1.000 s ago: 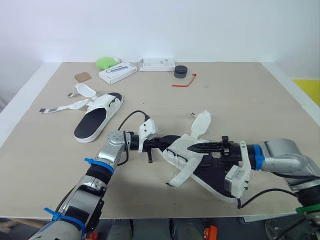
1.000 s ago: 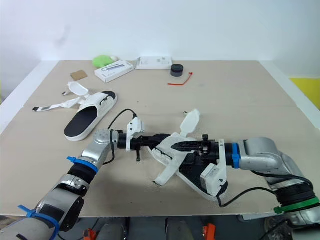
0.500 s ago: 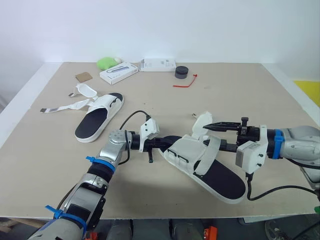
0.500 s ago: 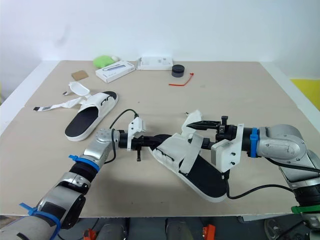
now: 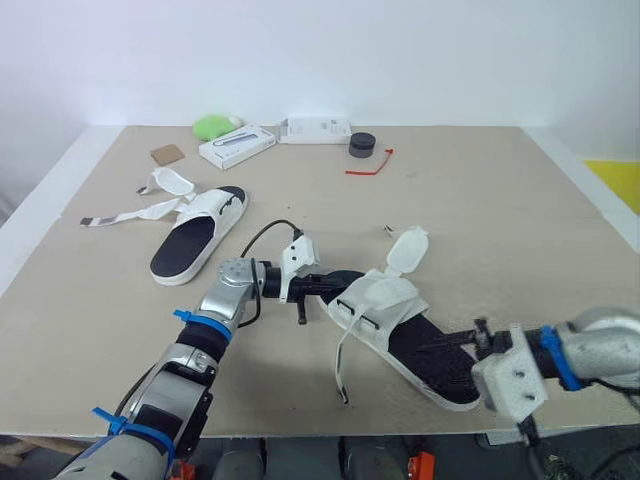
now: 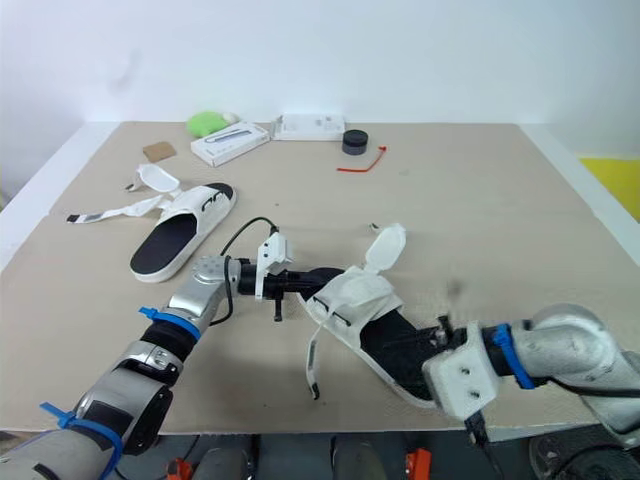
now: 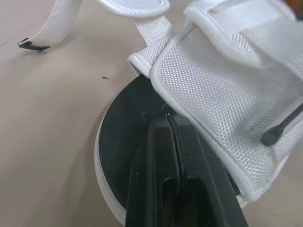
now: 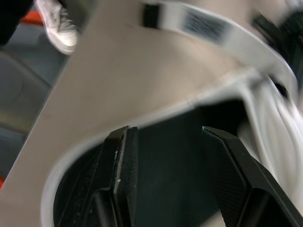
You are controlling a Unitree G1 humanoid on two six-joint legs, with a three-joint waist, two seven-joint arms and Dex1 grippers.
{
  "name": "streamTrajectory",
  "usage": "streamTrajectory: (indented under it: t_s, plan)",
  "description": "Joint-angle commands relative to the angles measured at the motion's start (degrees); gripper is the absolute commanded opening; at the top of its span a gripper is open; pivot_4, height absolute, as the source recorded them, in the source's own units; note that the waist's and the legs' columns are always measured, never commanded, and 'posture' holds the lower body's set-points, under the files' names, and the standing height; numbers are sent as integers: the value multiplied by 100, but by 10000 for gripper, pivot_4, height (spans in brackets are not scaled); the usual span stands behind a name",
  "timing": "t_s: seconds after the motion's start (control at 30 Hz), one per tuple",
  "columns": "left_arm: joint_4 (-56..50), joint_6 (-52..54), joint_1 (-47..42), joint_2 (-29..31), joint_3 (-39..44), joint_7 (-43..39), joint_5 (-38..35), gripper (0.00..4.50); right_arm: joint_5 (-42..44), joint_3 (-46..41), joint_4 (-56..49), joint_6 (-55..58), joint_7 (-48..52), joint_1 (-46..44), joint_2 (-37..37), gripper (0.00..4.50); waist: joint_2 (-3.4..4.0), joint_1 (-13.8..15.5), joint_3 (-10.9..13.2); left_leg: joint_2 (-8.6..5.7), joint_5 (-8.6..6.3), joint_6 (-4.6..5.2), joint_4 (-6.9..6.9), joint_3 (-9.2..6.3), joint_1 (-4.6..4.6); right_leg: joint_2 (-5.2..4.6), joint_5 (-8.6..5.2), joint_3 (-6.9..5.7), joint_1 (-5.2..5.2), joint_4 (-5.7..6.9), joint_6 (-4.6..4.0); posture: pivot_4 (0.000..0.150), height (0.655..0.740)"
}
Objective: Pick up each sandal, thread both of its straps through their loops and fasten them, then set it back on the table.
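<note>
The right gripper [image 5: 440, 345] has let the strap [image 5: 343, 365] go and dropped to lower right, fingers apart over the heel — the sandal [image 5: 400, 320] lies mid-frame on the tabletop [image 5: 480, 220], the left gripper [image 5: 335, 284] with fingers resting shut on its toe — threading looks unfinished.

Right tool [image 8: 165, 132] back at sandal [image 5: 385, 300] heel

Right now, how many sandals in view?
2. The far sandal lies at the table's left. The near sandal sits by the front edge, left gripper at its toe, right gripper over its heel.
</note>
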Motion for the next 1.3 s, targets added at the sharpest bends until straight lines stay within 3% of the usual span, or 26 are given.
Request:
streamTrajectory:
  t_s: [0.03, 0.07, 0.17, 0.33, 0.43, 0.53, 0.67, 0.73, 0.83, 1.0, 1.17, 1.3]
  plan:
    - [219, 103, 201, -5, -209, -5, 236, 0, 1675, -778, -659, 1944, 220, 72, -423, 23560, 2, 2, 1, 0, 0, 0, 0, 0, 0, -1, 0, 0, -1, 0, 0, 1500, 7400]
    - [217, 102, 207, -8, -211, -1, 238, 0, 2108, -945, -900, 2450, 256, 151, -501, 23560, 5, 2, -1, -5, 0, 1, -3, 3, -3, -9, 0, -1, -2, 0, 0, 1500, 7400]
    - [237, 94, 199, -29, -204, 19, 243, 0, 4600, -1647, -1804, 4462, 79, 452, -885, 23560, 4, 17, -2, -5, -4, -1, -15, 2, -4, -9, -6, -5, -1, 0, 4, 1500, 7400]
    - [230, 93, 162, -68, -185, 42, 237, 0, 5713, -1784, -2363, 5862, -323, 720, -965, 23560, -22, 46, -1, -19, -15, 0, -10, -5, -17, -16, -24, -6, 0, -2, 16, 1500, 7400]
    - [187, 106, 156, -87, -163, 63, 208, 0, 5352, -1261, -2487, 6154, -679, 691, -866, 23560, -34, 51, -2, -23, -16, 0, -4, -2, -19, -26, -24, -6, -5, -7, 17, 1500, 7400]
    - [-18, 204, 199, -78, -145, 54, 145, 0, 4332, -489, -2496, 6074, -961, 507, -602, 23560, -37, 53, -2, -25, -17, -2, -2, 0, -20, -32, -25, -9, -10, -14, 17, 1500, 7400]
    - [-537, 383, 352, 29, -164, -41, 56, 0, 3241, 360, -2014, 6043, -1322, -330, -44, 23560, -41, 37, 0, -27, -20, -6, -3, 4, -28, -38, -24, -14, -19, -17, 17, 1500, 7400]
    - [-785, 480, 427, 91, -181, -86, 29, 0, 2943, 545, -1800, 6075, -1294, -658, 132, 23560, -39, 38, 0, -29, -19, -5, -4, 4, -38, -38, -23, -14, -29, -18, 18, 1500, 7400]
    - [-1245, 485, 541, 285, -270, -246, 69, 0, 1790, 846, -883, 5500, -1076, -1350, 160, 23560, -34, 33, -1, -29, -19, -2, -19, 2, -61, -35, -20, -14, -57, -14, 24, 1500, 7400]
    - [-1770, 591, 641, 431, -377, -323, 21, 0, 1050, 1094, -164, 4963, -638, -2003, 333, 23560, -28, 25, 4, -30, -20, 2, -15, 2, -74, -31, -16, -10, -69, -14, 31, 1500, 7400]
    - [-2038, 660, 764, 490, -405, -224, 17, 0, 1052, 1049, -264, 5139, -426, -2034, 628, 23560, -19, 13, 9, -29, -23, 7, -21, -2, -77, -25, -17, -8, -70, -11, 47, 1500, 7400]
    - [-2043, 514, 847, 478, -412, 149, 195, 0, 2005, 396, -734, 5768, 137, -1495, 417, 23560, -16, 34, 11, -35, -28, 16, -22, -11, -81, -25, -23, -8, -67, -5, 61, 1500, 7400]
